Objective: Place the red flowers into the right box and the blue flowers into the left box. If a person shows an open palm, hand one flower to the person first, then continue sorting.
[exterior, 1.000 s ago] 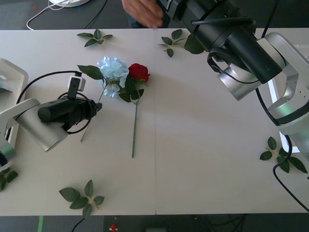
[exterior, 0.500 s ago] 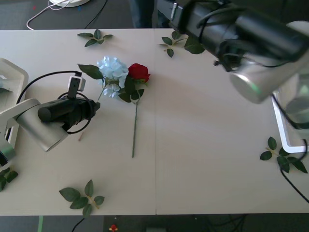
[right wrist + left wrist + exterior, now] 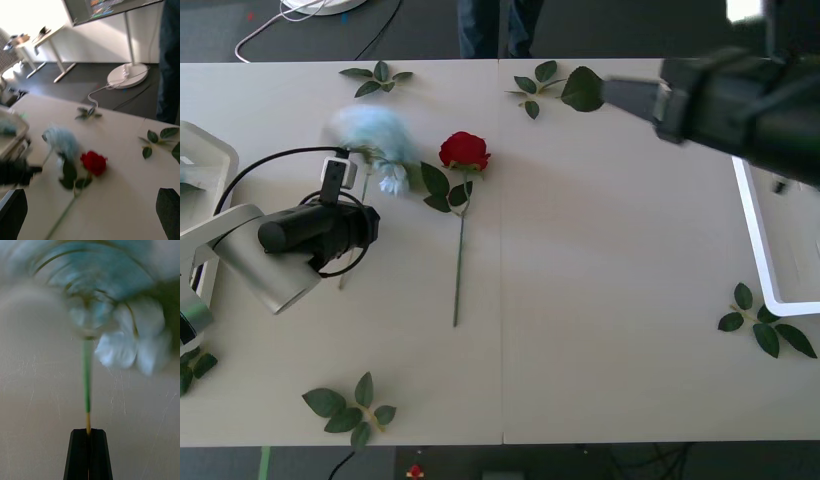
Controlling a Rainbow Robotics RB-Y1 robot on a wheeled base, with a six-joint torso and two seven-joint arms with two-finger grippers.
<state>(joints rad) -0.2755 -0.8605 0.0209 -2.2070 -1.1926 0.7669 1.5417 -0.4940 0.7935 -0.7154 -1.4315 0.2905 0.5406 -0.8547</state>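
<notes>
This looks like a lab or test room in an office building. A big pale work table (image 3: pixel 600 300) is made of 2 boards joined down the middle. The floor (image 3: pixel 112 80) is dark and plain. A large screen (image 3: pixel 105 7) with coloured lines of text stands on a pole with a round white base (image 3: pixel 127 75) in the upper part of the right wrist view. White cables (image 3: pixel 99 92) run across the floor. A small desk (image 3: pixel 45 41) with thin metal legs stands at the upper left.

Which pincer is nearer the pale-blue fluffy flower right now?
Left. The left pincer is shut on the pale-blue fluffy flower at its stem end; the right pincer hangs open across the table, beyond the red rose.
</notes>
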